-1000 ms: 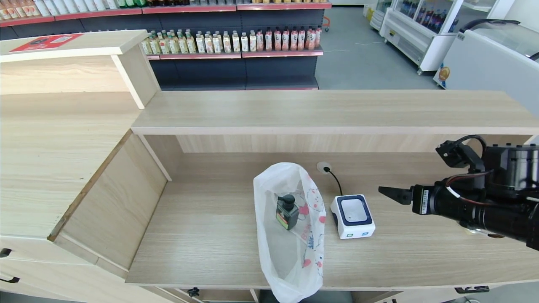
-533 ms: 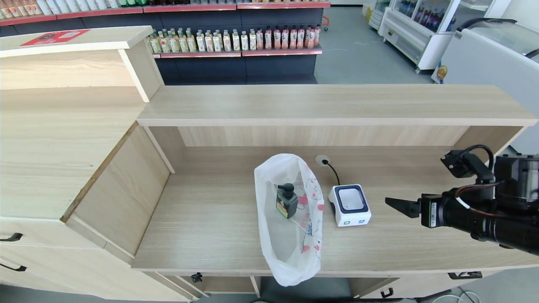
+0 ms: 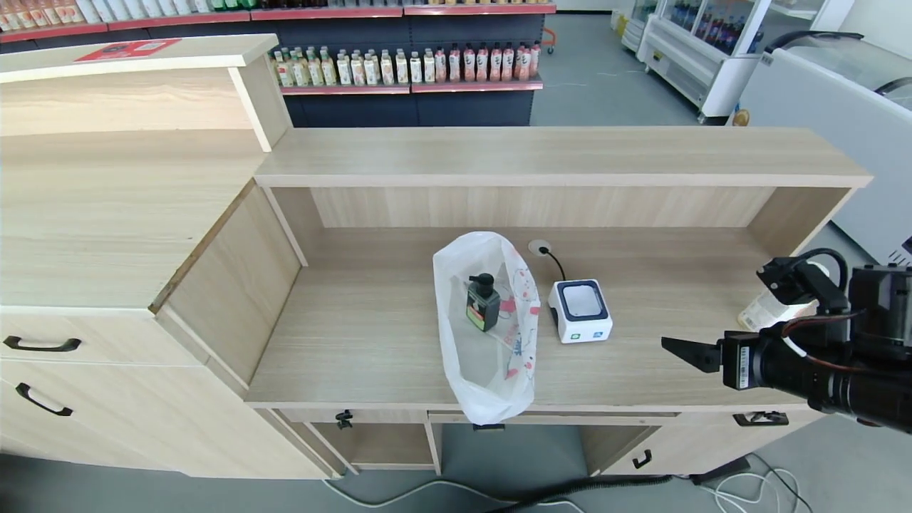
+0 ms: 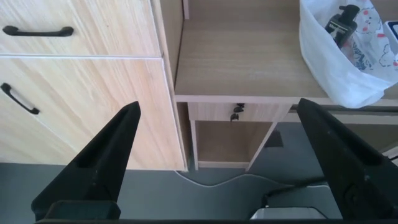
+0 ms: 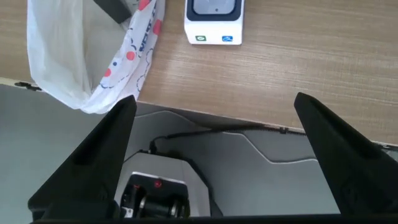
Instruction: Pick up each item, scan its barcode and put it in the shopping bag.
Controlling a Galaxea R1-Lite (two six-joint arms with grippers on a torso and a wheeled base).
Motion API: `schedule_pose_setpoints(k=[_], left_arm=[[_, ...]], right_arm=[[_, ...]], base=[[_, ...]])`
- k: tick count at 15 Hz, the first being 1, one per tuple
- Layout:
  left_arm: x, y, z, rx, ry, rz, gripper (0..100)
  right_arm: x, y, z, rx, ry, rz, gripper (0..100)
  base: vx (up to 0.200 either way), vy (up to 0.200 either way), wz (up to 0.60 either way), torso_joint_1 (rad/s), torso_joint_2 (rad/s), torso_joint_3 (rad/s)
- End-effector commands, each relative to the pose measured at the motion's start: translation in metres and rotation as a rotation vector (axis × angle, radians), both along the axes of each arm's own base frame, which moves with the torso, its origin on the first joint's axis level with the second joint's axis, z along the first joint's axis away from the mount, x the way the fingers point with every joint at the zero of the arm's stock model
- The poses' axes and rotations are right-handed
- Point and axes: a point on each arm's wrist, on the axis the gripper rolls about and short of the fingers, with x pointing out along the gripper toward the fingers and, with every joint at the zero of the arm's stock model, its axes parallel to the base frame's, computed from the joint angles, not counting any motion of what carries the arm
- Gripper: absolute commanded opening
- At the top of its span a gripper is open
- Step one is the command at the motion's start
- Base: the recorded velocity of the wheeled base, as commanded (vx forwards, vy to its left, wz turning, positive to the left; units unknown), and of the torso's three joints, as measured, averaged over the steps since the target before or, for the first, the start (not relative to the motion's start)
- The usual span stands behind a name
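White plastic shopping bag (image 3: 450,313) lies open on the wooden counter (image 3: 356,335), with a dark pump bottle (image 3: 483,305) inside and the scanner (image 3: 581,310) just beside it. The right gripper (image 5: 214,155) hangs near the counter's front edge, well apart from the bag, its fingers spread wide and empty. The left gripper (image 4: 217,162) gapes likewise, higher than the right one. A pale item (image 3: 769,310), possibly a bottle, sits behind the right arm.
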Motion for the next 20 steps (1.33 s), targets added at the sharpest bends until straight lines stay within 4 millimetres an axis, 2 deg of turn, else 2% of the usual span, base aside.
schedule_pose_setpoints(k=[1, 6, 11, 15, 20], left_arm=[[0.000, 0.000, 0.000, 0.000, 0.000, 0.000, 100], [0.000, 0.000, 0.000, 0.000, 0.000, 0.000, 100], [0.000, 0.000, 0.000, 0.000, 0.000, 0.000, 100], [0.000, 0.000, 0.000, 0.000, 0.000, 0.000, 100], [0.000, 0.000, 0.000, 0.000, 0.000, -0.001, 100]], right_arm=[[-0.003, -0.002, -0.001, -0.001, 0.004, -0.008, 100], [-0.006, -0.015, -0.007, -0.050, 0.044, -0.041, 100], [-0.006, -0.018, -0.010, -0.056, 0.055, -0.051, 100], [0.000, -0.039, -0.022, -0.158, 0.114, -0.113, 100], [0.001, -0.041, -0.023, -0.158, 0.120, -0.117, 100]], base=[[0.000, -0.200, 0.00, 0.017, 0.00, 0.002], [0.000, -0.200, 0.00, 0.010, 0.00, -0.001], [0.000, -0.200, 0.00, 0.002, 0.00, 0.000], [0.000, -0.200, 0.00, 0.004, 0.00, 0.006], [0.000, -0.200, 0.00, 0.001, 0.00, -0.001]])
